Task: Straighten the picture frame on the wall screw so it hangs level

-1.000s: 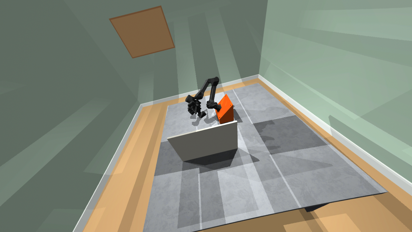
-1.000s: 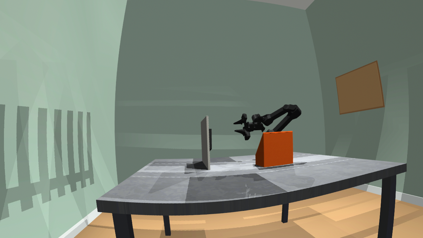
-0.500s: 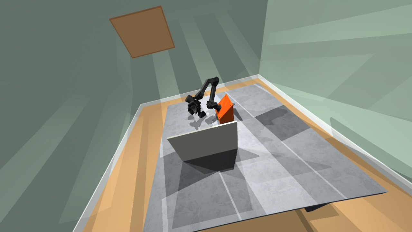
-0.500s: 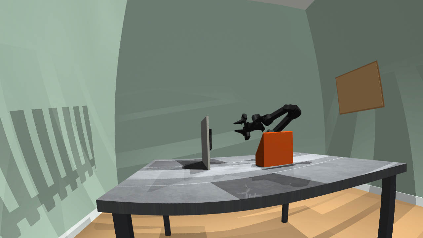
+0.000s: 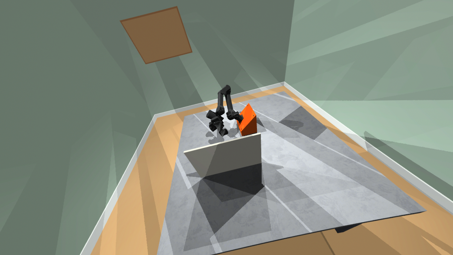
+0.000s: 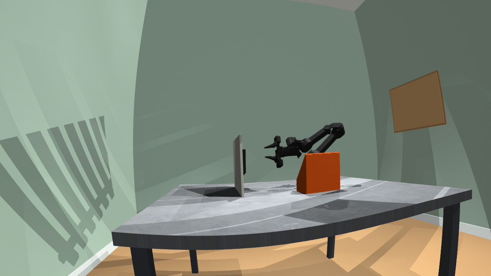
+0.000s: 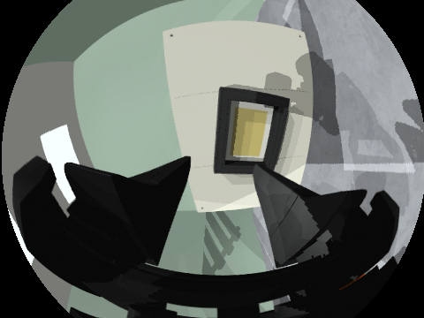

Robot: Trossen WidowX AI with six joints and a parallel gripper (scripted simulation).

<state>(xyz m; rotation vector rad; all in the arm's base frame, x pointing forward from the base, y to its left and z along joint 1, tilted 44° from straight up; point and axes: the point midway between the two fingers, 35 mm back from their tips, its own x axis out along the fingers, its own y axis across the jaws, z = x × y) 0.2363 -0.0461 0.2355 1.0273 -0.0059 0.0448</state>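
The dark picture frame (image 7: 222, 132) (image 6: 244, 161) with a yellow picture hangs on the pale upright panel (image 7: 194, 66) (image 6: 238, 164) (image 5: 235, 153). In the wrist view, which is turned with the table to the right, the frame sits crooked against the panel's edges; its end nearer the bottom of the view is the higher one. The screw and notched strip are hidden behind it. My gripper (image 6: 265, 152) (image 7: 223, 165) is open and empty, its fingertips pointing at the panel with a clear gap to the frame. One finger overlaps the frame's lower corner in the wrist view.
The panel stands on the grey table (image 5: 316, 177) (image 6: 394, 192). The orange block (image 5: 247, 120) (image 6: 322, 173) stands at the arm's base, behind the gripper. A brown board (image 5: 158, 34) (image 6: 417, 102) is on the room wall, away from the table.
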